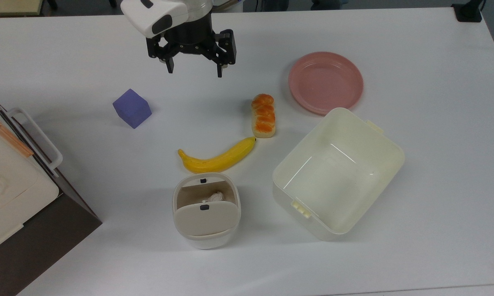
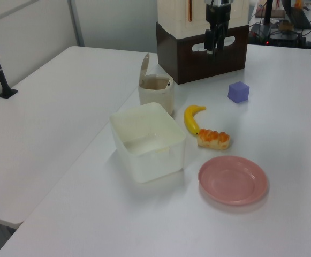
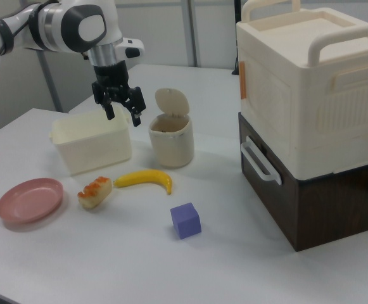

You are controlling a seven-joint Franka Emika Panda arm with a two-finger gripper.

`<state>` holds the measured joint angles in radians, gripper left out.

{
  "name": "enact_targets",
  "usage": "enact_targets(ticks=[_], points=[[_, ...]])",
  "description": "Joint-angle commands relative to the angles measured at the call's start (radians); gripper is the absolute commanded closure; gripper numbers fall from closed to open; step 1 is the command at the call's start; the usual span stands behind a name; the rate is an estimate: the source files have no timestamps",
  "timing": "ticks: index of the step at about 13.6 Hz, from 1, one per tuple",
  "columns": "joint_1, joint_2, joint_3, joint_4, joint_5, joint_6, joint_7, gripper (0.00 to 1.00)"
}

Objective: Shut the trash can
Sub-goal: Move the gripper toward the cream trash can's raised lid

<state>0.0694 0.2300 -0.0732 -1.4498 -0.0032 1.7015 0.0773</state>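
The trash can (image 1: pixel 197 240) is a small white bin near the table's front edge in the top view, just below a banana (image 1: pixel 218 158). Its beige lid (image 1: pixel 206 220), with a small black button, stands raised on its hinge, so the mouth is open and something pale and crumpled shows inside. The left view has the trash can (image 2: pixel 156 95) with its lid (image 2: pixel 144 68) upright, as does the right view (image 3: pixel 171 144). My gripper (image 1: pixel 195 70) hangs open and empty over the table's far side, well away from the trash can. It also shows in the right view (image 3: pixel 122 116).
A large cream lidless tub (image 1: pixel 388 158) sits at the top view's right of the trash can, with a pink plate (image 1: pixel 326 82) beyond it. A bread roll (image 1: pixel 264 115) and a purple cube (image 1: pixel 132 108) lie mid-table. A cream box on a brown base (image 1: pixel 12 193) fills the left edge.
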Motion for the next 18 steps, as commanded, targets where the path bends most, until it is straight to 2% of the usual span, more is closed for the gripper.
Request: enact_targets(ticks=[1, 6, 15, 17, 18], points=[[-0.044, -0.082, -0.022, -0.014, 0.044, -0.036, -0.021, 0.00], [-0.077, -0.072, -0.020, -0.014, 0.045, -0.025, -0.022, 0.00], [-0.091, -0.072, -0.020, -0.014, 0.046, -0.016, -0.033, 0.00], [-0.100, -0.074, -0.020, -0.014, 0.075, 0.004, -0.044, 0.00], [-0.118, -0.075, -0.020, -0.014, 0.093, 0.006, -0.048, 0.07]])
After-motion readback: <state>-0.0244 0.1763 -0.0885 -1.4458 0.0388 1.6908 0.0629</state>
